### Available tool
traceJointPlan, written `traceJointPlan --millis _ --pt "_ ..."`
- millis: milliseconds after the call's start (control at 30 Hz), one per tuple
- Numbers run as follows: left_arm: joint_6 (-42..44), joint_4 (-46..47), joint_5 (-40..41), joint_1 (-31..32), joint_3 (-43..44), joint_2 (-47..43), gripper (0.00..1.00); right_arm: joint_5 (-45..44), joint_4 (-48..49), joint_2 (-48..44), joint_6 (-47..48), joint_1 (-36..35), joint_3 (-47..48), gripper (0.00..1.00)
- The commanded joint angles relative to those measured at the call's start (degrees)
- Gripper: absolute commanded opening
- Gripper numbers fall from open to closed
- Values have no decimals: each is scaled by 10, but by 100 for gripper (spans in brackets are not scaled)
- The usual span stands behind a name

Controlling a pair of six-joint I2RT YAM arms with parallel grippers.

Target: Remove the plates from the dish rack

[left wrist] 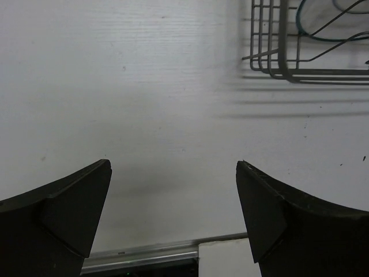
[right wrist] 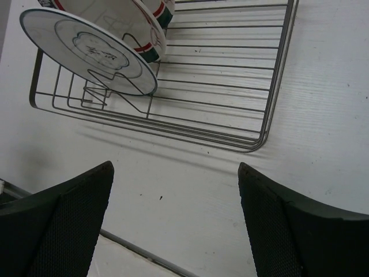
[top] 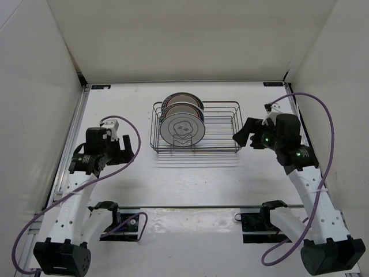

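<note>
Three plates (top: 183,108) stand upright in the dividers at the left end of the dish rack (top: 222,134). The grey-motif plate (top: 182,130) is nearest the arms. Left claw (left wrist: 173,167) and right claw (right wrist: 176,167) are both released and hold nothing. They sit over the tabletop (top: 190,179), one on each side of the rack.

We found open table (top: 190,179) on the near side of the dish rack (top: 222,130). The plates (top: 182,128) crowded its left half, upright between wire dividers. Its right half lay open from above, fenced by low wire sides. White walls (top: 34,115) closed both flanks.
</note>
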State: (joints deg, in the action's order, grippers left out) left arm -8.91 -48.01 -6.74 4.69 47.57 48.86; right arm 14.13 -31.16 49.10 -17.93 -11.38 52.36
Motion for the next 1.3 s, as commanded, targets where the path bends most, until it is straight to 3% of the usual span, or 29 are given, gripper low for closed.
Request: traceJointPlan --millis 0,167,200,300,500,833,967,1033,1267 --pt "-15 -26 23 -3 3 -38 100 6 6 13 -17 -1 41 90" --pt "-12 -23 15 6 -12 -55 100 130 85 48 21 -3 55 90" --pt "-6 -24 5 10 -10 -54 100 224 130 56 29 -7 43 90" --pt "-1 -27 -16 12 -5 -36 100 244 243 81 13 -21 29 90" --pt "-11 -32 2 12 -6 -39 100 206 179 205 103 -91 121 90" --pt "-11 -32 21 12 -10 -34 100 23 110 358 236 -180 266 90" --pt "-11 -36 22 13 -9 -25 100 11 102 397 271 -189 310 82" --pt "-10 -37 17 13 -7 -20 100 4 98 414 286 -193 317 72" --pt "-9 -35 14 13 -10 -22 100 10 101 446 306 -198 309 68"
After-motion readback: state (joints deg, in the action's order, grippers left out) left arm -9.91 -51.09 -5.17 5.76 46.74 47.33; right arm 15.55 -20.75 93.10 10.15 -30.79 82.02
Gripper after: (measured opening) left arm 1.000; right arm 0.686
